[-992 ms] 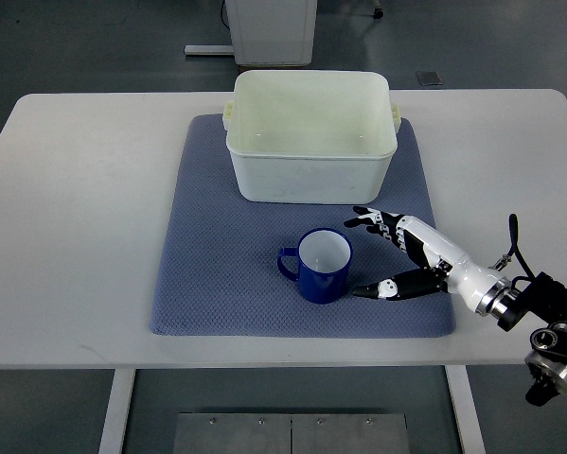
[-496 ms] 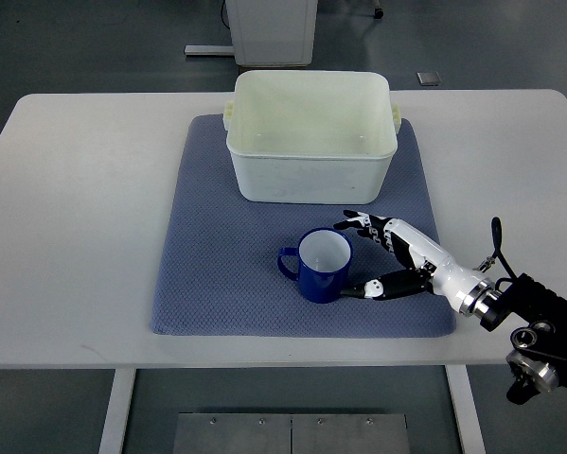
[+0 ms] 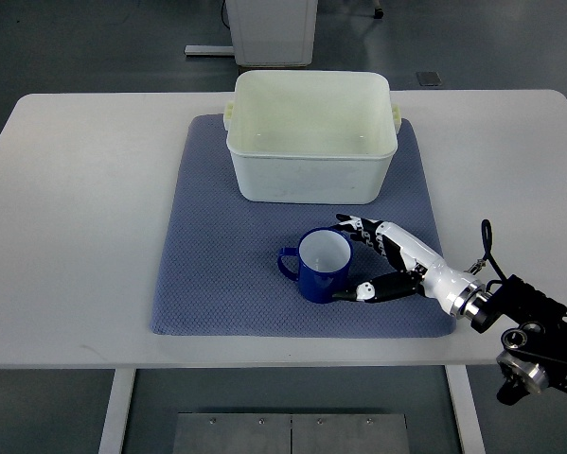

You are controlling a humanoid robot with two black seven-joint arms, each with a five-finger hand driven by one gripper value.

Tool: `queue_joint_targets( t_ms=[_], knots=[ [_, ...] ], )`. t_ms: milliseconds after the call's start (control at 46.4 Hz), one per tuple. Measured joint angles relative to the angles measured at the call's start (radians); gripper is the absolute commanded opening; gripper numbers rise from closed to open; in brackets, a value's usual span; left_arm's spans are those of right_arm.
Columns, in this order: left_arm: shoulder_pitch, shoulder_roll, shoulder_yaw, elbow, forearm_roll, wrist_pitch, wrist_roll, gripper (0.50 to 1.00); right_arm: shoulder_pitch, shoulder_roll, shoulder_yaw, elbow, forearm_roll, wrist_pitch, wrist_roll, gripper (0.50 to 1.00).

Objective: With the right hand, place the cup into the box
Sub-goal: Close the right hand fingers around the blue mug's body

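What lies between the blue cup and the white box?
In the top view, only bare mat separates the cup from the box; the right hand is beside the cup.

Even, bright overhead light is filling the top view, with no strong direction to it. The white table (image 3: 75, 236) is reading pale and slightly washed but not blowing out. Shadows are staying soft and short: a faint one is hugging the near wall of the box (image 3: 311, 132) on the blue mat (image 3: 217, 274). The floor beyond is sitting darker. Focus is holding sharp throughout; straight edges are bowing only slightly toward the corners.
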Motion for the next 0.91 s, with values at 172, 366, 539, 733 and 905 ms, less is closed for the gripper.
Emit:
queue_joint_targets(
  t_ms=[172, 366, 539, 733, 905],
  knots=[
    [0.0, 0.0, 0.0, 0.0, 0.0, 0.0, 0.0, 1.0, 0.001, 0.024, 0.0, -0.014, 0.0, -0.003, -0.009, 1.0],
    [0.0, 0.0, 0.0, 0.0, 0.0, 0.0, 0.0, 1.0, 0.006, 0.034, -0.004, -0.016, 0.0, -0.013, -0.016, 1.0],
    [0.0, 0.0, 0.0, 0.0, 0.0, 0.0, 0.0, 1.0, 0.032, 0.052, -0.035, -0.016, 0.002, -0.026, -0.016, 1.0],
    [0.0, 0.0, 0.0, 0.0, 0.0, 0.0, 0.0, 1.0, 0.05, 0.06, -0.05, -0.018, 0.029, -0.041, -0.028, 1.0],
    [0.0, 0.0, 0.0, 0.0, 0.0, 0.0, 0.0, 1.0, 0.076, 0.07, -0.087, -0.023, 0.044, -0.056, -0.03, 0.966]
  ],
)
